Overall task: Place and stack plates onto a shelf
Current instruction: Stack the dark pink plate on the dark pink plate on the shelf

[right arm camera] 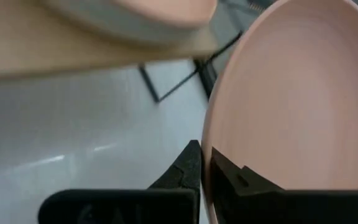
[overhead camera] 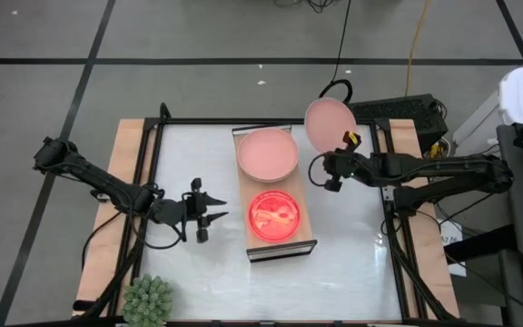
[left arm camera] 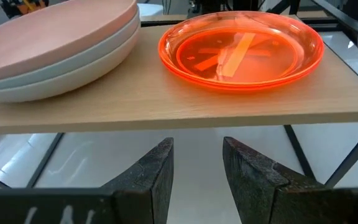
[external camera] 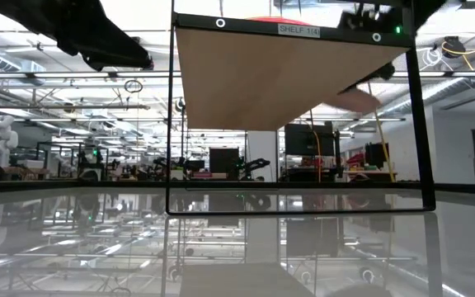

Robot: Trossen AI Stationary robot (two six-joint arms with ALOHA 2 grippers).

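Observation:
The light-wood shelf (overhead camera: 309,211) stands mid-table. On its far half sits a stack of plates (overhead camera: 267,152) topped by a salmon pink one; the left wrist view shows paler plates (left arm camera: 73,68) beneath it. A glossy orange-red plate (overhead camera: 275,216) lies on the near half and also shows in the left wrist view (left arm camera: 241,50). My right gripper (overhead camera: 322,165) is shut on another salmon pink plate (overhead camera: 328,123) just right of the shelf's far end. My left gripper (overhead camera: 209,211) hovers open left of the shelf, level with the shelf's board edge (left arm camera: 179,118). My right gripper pinches the salmon pink plate by its rim (right arm camera: 207,163), one finger on the hollow face and one on the back. The fingers reach in from the table's right. The plate is lifted clear and is only mildly tilted, rising away from the fingers.
A black frame (overhead camera: 157,136) borders the white tabletop (overhead camera: 352,254). A spiky green plant (overhead camera: 148,302) sits at the near left corner. Bare shelf wood shows around the glossy plate. In the low view the shelf's underside (external camera: 287,74) hangs overhead.

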